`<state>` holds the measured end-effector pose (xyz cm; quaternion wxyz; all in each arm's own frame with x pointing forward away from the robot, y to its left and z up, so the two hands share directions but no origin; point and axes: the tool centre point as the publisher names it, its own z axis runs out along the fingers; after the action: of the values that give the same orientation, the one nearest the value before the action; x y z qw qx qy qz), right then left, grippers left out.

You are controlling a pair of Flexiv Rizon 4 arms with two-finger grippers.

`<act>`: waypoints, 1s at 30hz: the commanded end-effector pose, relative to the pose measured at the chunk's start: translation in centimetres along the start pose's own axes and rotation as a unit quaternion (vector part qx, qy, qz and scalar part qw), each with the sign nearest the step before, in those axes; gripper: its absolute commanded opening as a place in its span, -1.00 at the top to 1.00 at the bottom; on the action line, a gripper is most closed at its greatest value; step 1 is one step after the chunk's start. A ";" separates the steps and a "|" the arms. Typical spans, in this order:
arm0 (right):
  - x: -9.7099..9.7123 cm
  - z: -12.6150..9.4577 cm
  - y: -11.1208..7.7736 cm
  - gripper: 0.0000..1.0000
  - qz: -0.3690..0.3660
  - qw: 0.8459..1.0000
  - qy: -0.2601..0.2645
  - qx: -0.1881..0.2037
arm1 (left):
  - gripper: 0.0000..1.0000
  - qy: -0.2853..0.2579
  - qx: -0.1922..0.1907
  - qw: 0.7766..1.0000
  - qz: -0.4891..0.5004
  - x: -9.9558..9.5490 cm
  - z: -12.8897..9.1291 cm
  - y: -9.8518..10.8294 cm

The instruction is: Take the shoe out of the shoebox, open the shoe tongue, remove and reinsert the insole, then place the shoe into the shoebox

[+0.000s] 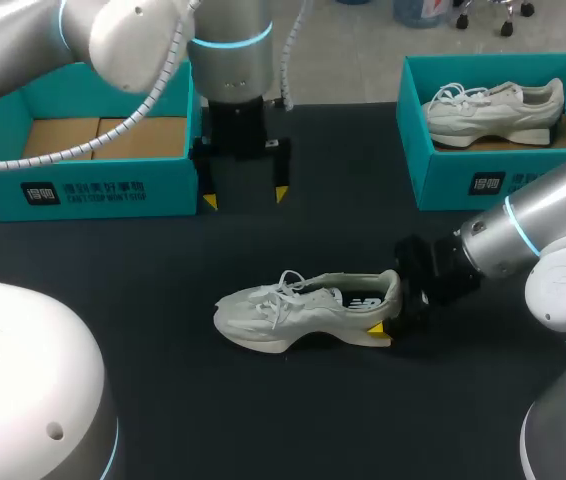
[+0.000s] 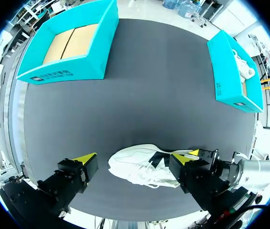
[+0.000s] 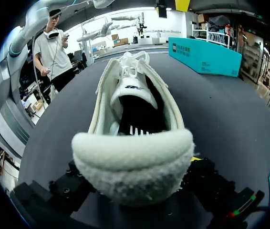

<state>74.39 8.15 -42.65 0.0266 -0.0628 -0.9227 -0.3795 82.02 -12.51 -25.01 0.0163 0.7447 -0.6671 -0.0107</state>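
Shoe (image 1: pixel 293 310): white, laced, standing on its sole on the black table (image 1: pixel 163 290), toe towards my left, opening upward.
Right gripper (image 1: pixel 393 315): at the shoe's heel, fingers drawn in and clamped on the heel from both sides; one yellow tip shows beside the sole.
Left gripper (image 1: pixel 243 197): beyond the shoe and well apart from it, fingers spread wide around bare air, tips pointing down.
Left shoebox (image 1: pixel 83 190): farther than the shoe, out past its toe end; teal, brown card inside.
Right shoebox (image 1: pixel 463 185): farther than the shoe, out past its heel end; teal, holding a second shoe (image 1: pixel 493 110), also white.
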 end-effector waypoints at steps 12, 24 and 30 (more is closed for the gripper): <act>0.1 0.5 -0.2 1.00 0.000 1.000 -0.001 0.001 | -1.00 -0.013 -0.002 1.000 0.001 1.2 0.5 -0.3; 0.1 0.5 -0.2 1.00 0.000 1.000 -0.001 0.001 | -1.00 -0.003 -0.004 1.000 -0.001 2.3 0.8 0.8; 0.1 0.5 -0.2 1.00 0.000 1.000 -0.001 0.001 | -1.00 -0.003 -0.010 1.000 0.026 3.9 1.6 2.7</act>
<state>74.39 8.15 -42.65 0.0266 -0.0628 -0.9227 -0.3794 80.41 -15.68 -25.86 0.0279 0.7295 -0.6832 -0.0180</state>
